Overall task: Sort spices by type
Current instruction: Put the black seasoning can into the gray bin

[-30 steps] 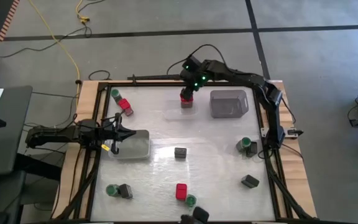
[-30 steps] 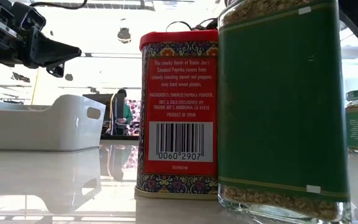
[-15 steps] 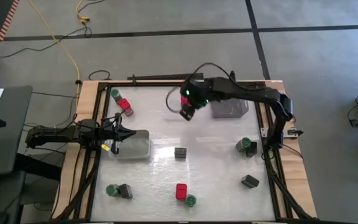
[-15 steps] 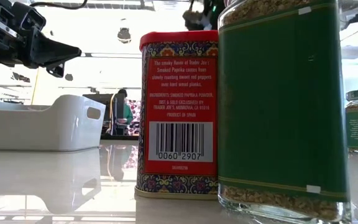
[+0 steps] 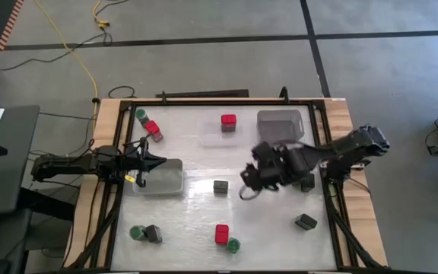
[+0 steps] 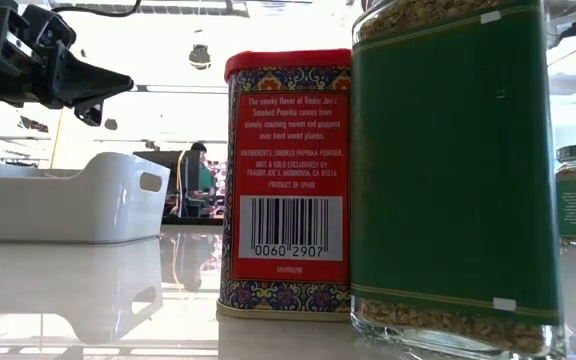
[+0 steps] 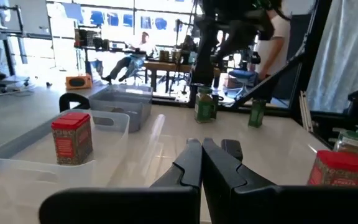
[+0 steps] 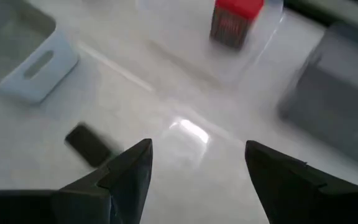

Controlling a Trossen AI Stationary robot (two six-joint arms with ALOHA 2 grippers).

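The right gripper (image 5: 248, 181), jaws now wide and empty, has left one red tin (image 5: 228, 122) standing in the clear tray (image 5: 210, 135) at the far middle and swung nearer, toward the dark tin (image 5: 220, 186) mid-table; left gripper (image 5: 160, 161) waits shut over the white tray (image 5: 175, 180).

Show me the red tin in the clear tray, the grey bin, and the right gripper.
red tin (image 5: 228, 122), high view, on its red lid.
grey bin (image 5: 280, 116), high view, on its far rim.
right gripper (image 8: 197, 168), right wrist view, midway between its open fingertips.
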